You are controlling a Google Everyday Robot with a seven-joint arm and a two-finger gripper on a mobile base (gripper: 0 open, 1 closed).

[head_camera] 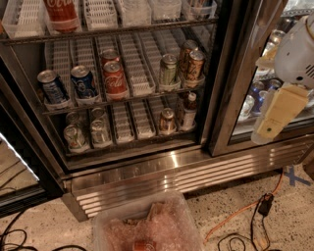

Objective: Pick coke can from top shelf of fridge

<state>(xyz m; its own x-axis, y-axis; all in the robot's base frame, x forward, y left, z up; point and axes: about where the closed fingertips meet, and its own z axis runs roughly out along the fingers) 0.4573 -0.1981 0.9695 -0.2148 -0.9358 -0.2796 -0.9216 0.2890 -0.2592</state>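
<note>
coke can [61, 12]: upright at the left end of the top shelf [127, 30], in a white lane tray; its upper part is cut off by the frame edge
gripper [273, 117]: far right, outside the fridge [167, 171], in front of the right-hand glass door, at about middle-shelf height, well apart from the coke can
gripper state: spread
middle shelf [137, 98]: two Pepsi cans [51, 88] at left, short red cans [115, 78] just beside them
floor: clear plastic bin [147, 225] in front of the base grille, orange cable [230, 220] to its right
</note>
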